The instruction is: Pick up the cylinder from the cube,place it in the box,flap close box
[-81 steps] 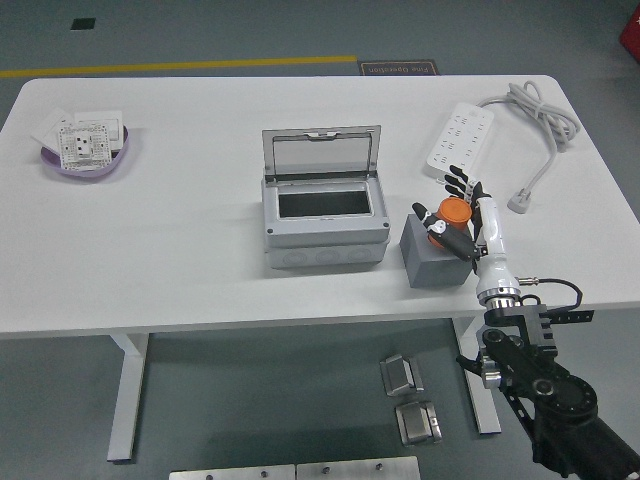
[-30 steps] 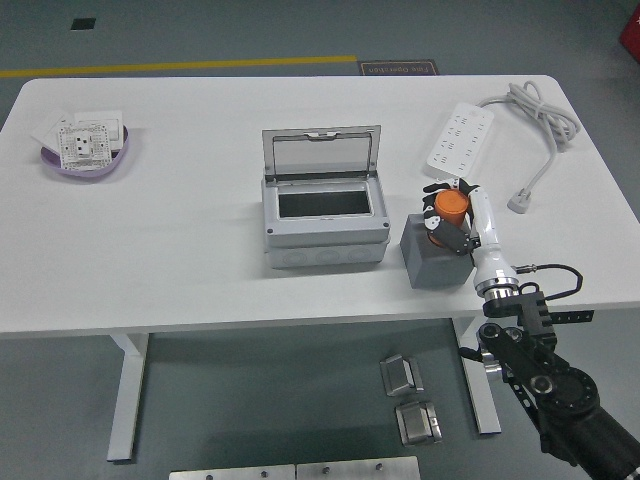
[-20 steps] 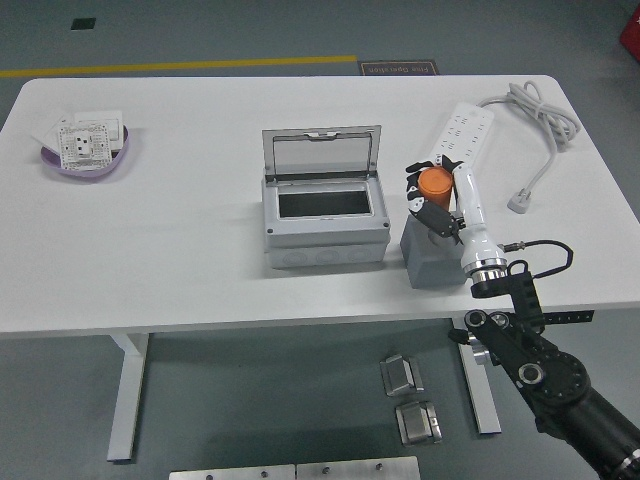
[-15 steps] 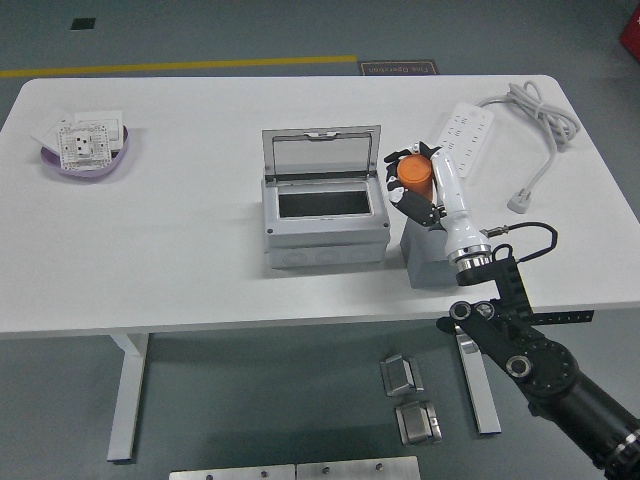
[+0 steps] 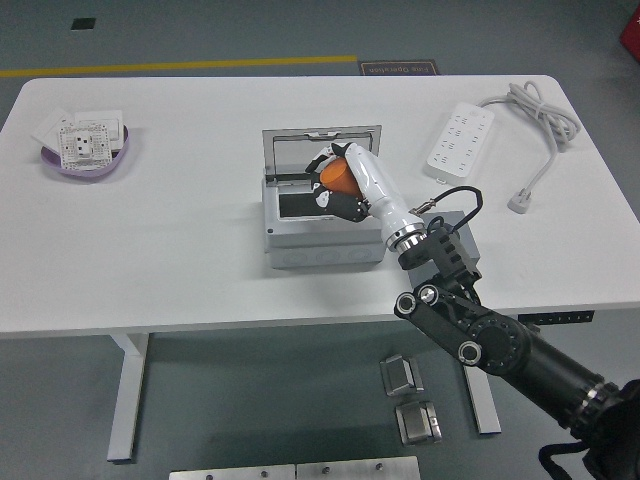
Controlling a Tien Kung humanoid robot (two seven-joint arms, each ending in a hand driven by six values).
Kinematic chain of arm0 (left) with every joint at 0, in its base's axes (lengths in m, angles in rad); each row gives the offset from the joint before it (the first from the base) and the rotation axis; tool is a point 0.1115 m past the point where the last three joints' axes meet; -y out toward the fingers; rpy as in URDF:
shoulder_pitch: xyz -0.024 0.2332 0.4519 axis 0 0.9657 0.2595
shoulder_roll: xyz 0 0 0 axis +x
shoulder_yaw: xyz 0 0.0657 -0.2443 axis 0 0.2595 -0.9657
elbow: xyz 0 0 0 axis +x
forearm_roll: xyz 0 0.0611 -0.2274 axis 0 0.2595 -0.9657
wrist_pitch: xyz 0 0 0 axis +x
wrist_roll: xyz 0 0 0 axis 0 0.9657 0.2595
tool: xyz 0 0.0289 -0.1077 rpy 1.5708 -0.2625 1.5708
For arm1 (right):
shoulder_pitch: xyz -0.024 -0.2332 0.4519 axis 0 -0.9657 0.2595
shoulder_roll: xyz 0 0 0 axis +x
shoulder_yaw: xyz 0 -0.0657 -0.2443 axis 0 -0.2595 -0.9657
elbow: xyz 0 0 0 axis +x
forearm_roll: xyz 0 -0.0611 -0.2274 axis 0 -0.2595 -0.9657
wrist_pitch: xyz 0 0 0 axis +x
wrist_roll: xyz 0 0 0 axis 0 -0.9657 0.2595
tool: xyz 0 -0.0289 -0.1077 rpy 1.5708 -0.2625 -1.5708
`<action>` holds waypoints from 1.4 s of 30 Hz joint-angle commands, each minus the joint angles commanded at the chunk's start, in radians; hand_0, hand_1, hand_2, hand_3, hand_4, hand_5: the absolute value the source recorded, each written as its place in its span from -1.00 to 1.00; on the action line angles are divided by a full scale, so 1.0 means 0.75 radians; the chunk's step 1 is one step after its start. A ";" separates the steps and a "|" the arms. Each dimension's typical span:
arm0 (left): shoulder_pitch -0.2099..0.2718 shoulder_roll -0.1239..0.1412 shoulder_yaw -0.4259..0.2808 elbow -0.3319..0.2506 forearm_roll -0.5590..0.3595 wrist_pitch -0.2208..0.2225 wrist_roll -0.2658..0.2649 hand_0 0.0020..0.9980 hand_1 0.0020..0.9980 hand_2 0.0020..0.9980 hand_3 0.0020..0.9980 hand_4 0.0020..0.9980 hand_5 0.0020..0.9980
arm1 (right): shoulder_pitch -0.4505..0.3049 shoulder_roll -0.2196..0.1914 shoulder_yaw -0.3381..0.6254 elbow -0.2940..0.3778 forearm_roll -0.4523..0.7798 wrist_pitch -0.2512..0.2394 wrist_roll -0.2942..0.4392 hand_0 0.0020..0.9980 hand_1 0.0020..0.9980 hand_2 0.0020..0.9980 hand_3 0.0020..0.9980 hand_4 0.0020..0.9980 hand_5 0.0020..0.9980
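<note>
While the right hand (image 5: 345,185) reached in from the table's near right corner, its fingers were clasped around the orange cylinder (image 5: 341,176), which hung above the open grey box (image 5: 322,225) at the middle of the table (image 5: 180,240). The box's lid (image 5: 300,148) stood upright toward the far edge. The grey cube (image 5: 458,240) sat just right of the box, mostly hidden behind the arm.
</note>
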 joint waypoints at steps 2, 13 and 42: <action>-0.002 0.003 0.008 0.000 -0.006 0.000 0.001 0.26 0.18 0.10 0.18 -0.11 -0.81 | 0.050 0.004 -0.032 -0.060 -0.006 0.014 0.001 -1.00 -0.71 -0.31 -0.49 -1.00 -1.00; -0.016 0.019 0.044 0.000 -0.028 0.002 0.003 0.26 0.18 0.10 0.18 -0.11 -0.80 | 0.243 -0.032 -0.301 -0.285 0.034 0.061 0.033 -1.00 -0.67 -0.27 -0.47 -1.00 -1.00; -0.021 0.007 0.020 0.000 0.036 -0.009 0.011 0.25 0.18 0.10 0.18 -0.12 -0.80 | 0.347 0.027 -0.390 -0.335 -0.117 0.216 -0.014 0.04 0.17 0.30 0.49 0.04 -0.47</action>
